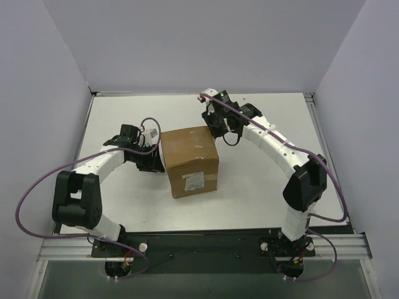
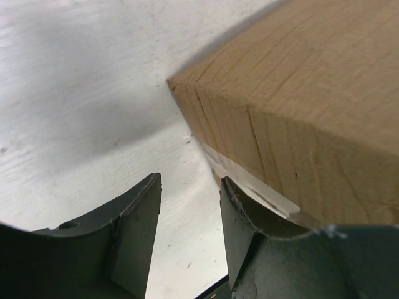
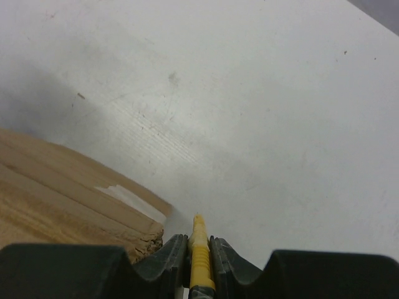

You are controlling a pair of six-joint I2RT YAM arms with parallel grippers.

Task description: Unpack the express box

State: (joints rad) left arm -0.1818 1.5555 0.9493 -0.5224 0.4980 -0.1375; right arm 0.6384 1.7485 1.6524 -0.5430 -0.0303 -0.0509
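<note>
At mid-worktop [image 1: 262,187], the express box [image 1: 192,161] was seen closed, label side facing the arm bases.
Against its left side, the left gripper [image 2: 190,187] was held with jaws parted and nothing between them, one finger just by the taped lower edge. Farther back, at the box's far right corner, the right gripper [image 3: 198,240] was clamped on a yellow knife [image 3: 199,252].

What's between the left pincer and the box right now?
Nothing: in the left wrist view, one finger of the left pincer sits right at the taped edge of the box; only bare table shows between its fingers.
</note>
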